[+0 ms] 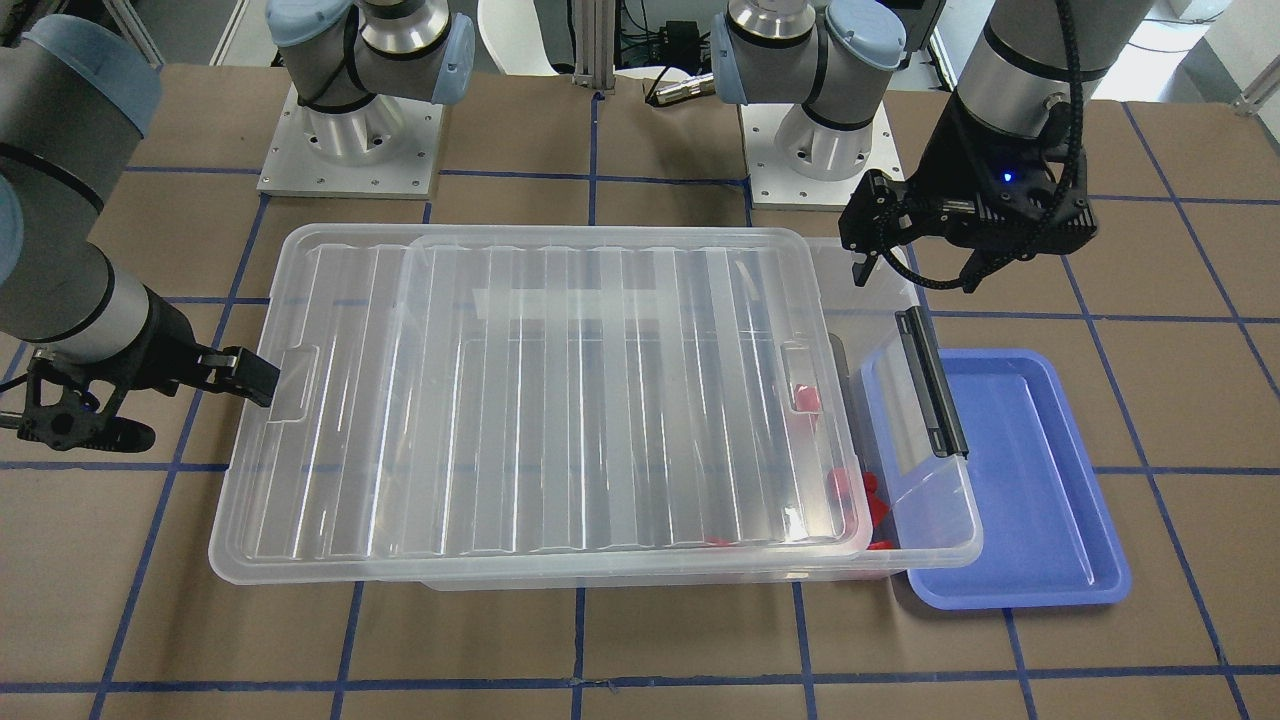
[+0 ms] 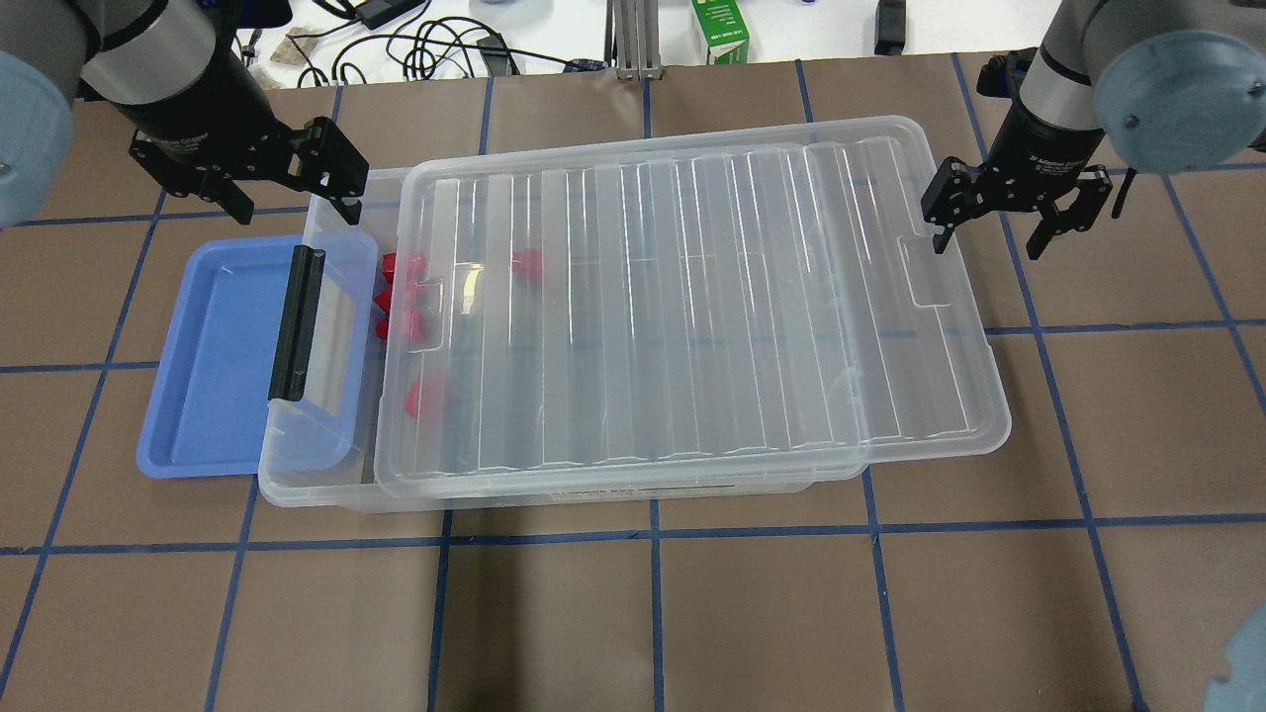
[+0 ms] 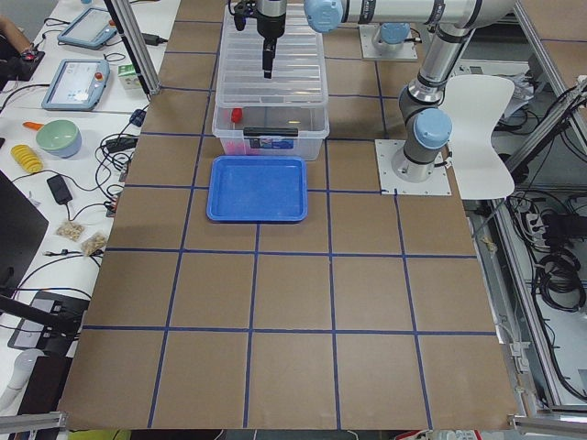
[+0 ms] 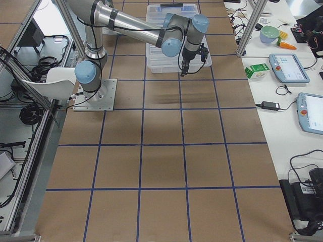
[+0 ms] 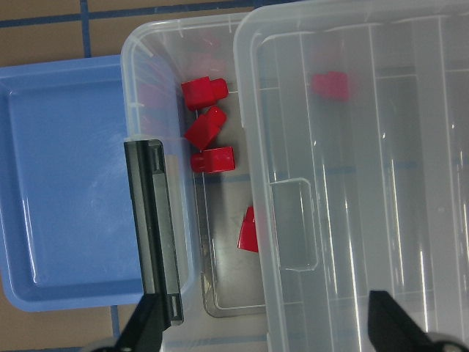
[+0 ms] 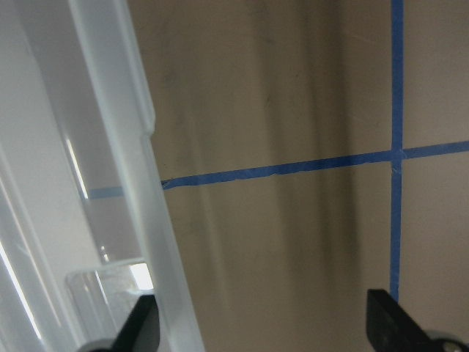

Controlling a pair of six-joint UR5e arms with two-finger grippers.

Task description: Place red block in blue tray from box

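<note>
The clear box has its ribbed lid slid toward my right, so its left end by the black latch stands uncovered. Several small red pieces lie there. Two have a stepped outline, one is a wedge, and others sit under the lid. I cannot tell which is the red block. The blue tray is empty and lies against the box's left end. My left gripper is open and empty above the box's far left corner. My right gripper is open and empty beside the lid's right edge.
The lid overhangs the box on my right side. Blue tape lines cross the brown table. Cables and a green carton lie beyond the far edge. The arm bases stand on the robot's side.
</note>
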